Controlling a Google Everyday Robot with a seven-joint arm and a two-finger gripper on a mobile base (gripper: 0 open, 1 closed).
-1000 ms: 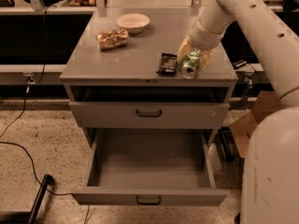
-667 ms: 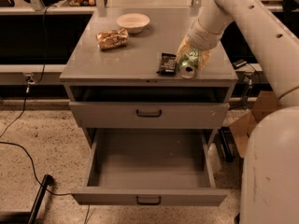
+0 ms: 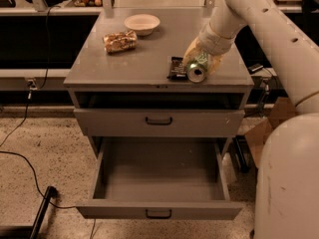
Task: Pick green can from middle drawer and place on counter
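Observation:
The green can point(image 3: 197, 68) lies tilted on the counter point(image 3: 139, 63) near its front right edge, with its silver end facing the camera. My gripper point(image 3: 202, 61) reaches down from the right, its tan fingers point(image 3: 191, 53) opening around the can. The middle drawer point(image 3: 158, 176) is pulled fully out below, with nothing in it, and its dark handle point(image 3: 158, 213) shows at the front.
A dark candy-bar wrapper point(image 3: 177, 67) lies just left of the can. A snack bag point(image 3: 119, 41) and a white bowl point(image 3: 142, 23) sit farther back on the counter. The upper handled drawer point(image 3: 158, 121) is closed. Cables point(image 3: 30, 168) run over the floor at left.

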